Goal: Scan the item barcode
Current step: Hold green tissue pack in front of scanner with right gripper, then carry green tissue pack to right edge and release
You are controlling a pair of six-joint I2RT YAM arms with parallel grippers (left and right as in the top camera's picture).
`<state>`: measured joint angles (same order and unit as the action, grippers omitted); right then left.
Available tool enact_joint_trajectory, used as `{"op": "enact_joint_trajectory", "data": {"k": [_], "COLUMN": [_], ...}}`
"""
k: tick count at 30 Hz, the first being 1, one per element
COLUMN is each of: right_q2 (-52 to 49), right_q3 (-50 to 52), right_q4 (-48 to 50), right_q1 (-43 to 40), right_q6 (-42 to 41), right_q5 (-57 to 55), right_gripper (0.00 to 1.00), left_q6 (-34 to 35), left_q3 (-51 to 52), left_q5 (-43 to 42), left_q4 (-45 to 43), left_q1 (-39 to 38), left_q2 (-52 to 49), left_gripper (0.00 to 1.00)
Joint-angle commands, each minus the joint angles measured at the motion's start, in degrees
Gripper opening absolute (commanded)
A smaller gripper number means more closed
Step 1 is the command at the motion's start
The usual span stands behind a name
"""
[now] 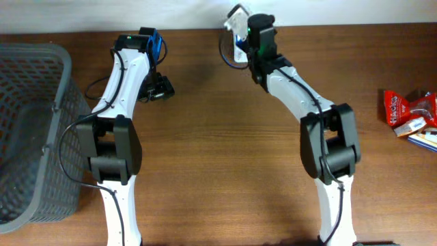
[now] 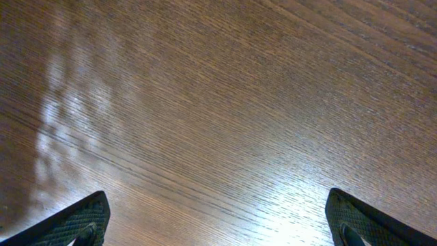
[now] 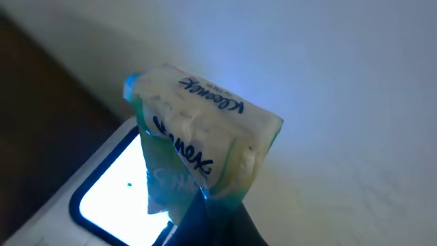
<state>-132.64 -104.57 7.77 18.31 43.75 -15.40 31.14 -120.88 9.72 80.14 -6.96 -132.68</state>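
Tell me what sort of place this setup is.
Probably a mock shop checkout on a wooden table: a grey mesh basket on the left, a Kleenex pack held near a lit scanner window, and packaged goods waiting at the right edge.

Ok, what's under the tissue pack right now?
The scanner's lit window lies beneath the tissue pack, partly covered by it. The pack's underside, and any barcode there, cannot be seen.

You've a grey plastic mesh basket (image 1: 34,49) at the brown wooden table's (image 1: 218,137) left edge, red snack packets (image 1: 410,111) at the right edge — soft plastic tissue pack (image 3: 205,130) over the white flat scanner (image 3: 109,186), far centre.
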Motion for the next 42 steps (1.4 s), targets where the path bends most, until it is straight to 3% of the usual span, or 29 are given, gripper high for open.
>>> {"op": "enact_joint_trajectory", "data": {"k": [1, 7, 14, 16, 17, 20, 22, 23, 24, 27, 29, 30, 32, 33, 37, 42], "right_q2": [-1.73, -2.75, -2.75, -2.75, -2.71, -0.46, 2.56, 4.04, 5.49, 5.79, 5.79, 5.79, 5.88, 6.54, 20.39, 44.11], "right_q3": [-0.37, -0.35, -0.35, -0.35, -0.39, -0.61, -0.61, -0.61, -0.61, -0.61, -0.61, -0.61, -0.61, -0.61, -0.61, -0.13], "right_q4": [0.33, -0.09, -1.33, 3.50, 12.04, 13.60, 1.62, -9.31, -25.70, -48.54, -53.83, -55.39, -57.68, -58.58, -59.69, -71.52], "right_q1": [0.35, 0.33, 0.35, 0.33, -0.20, -2.58, -6.95, -10.16, -16.11, -30.75, -39.50, -41.90, -44.52, -44.96, -45.00, -44.83], "right_q6": [4.50, 32.04, 31.23, 21.81, 10.01, -2.99, -13.38, -20.61, -34.25, -52.92, -53.90, -53.88, -53.86, -53.90, -56.72, -56.06], "right_q5": [0.61, -6.54, -7.48, -12.90, -21.57, -34.18, -40.85, -40.74, -37.81, -13.29, -1.70, -1.73, -1.68, -1.66, 5.46, 13.51], "right_gripper": [0.04, 0.04, 0.04, 0.04, 0.04, 0.04, 0.04, 0.04, 0.04, 0.04, 0.04, 0.24, 0.52, 0.99, 0.99, 0.99], "left_q6": [0.31, 0.31, 0.31, 0.31, 0.31, 0.31, 0.33, 0.31, 0.31, 0.31, 0.33, 0.31, 0.31, 0.31, 0.33, 0.31], "left_q3": [0.04, 0.04, 0.04, 0.04, 0.04, 0.04, 0.04, 0.04, 0.04, 0.04, 0.04, 0.04, 0.04, 0.04, 0.04, 0.04], "left_q5": [0.63, 0.63, 0.63, 0.63, 0.63, 0.63, 0.63, 0.63, 0.63, 0.63, 0.63, 0.63, 0.63, 0.63, 0.63, 0.63], "left_q4": [0.09, 0.09, 0.09, 0.09, 0.09, 0.09, 0.09, 0.09, 0.09, 0.09, 0.09, 0.09, 0.09, 0.09, 0.09, 0.09], "left_q1": [-0.15, -0.04, -0.50, -0.48, -0.48, -0.44, -0.55, -0.52, -0.48, -0.50, -0.52, -0.52, -0.50, -0.48, -0.52, -0.55], "left_q2": [-0.39, -0.39, -0.39, -0.39, -0.39, -0.39, -0.39, -0.39, -0.39, -0.39, -0.39, -0.39, -0.39, -0.39, -0.39, -0.39], "left_gripper": [0.99, 0.99, 0.99, 0.99, 0.99, 0.99, 0.99, 0.99, 0.99, 0.99, 0.99, 0.99, 0.99, 0.99, 0.99, 0.99]}}
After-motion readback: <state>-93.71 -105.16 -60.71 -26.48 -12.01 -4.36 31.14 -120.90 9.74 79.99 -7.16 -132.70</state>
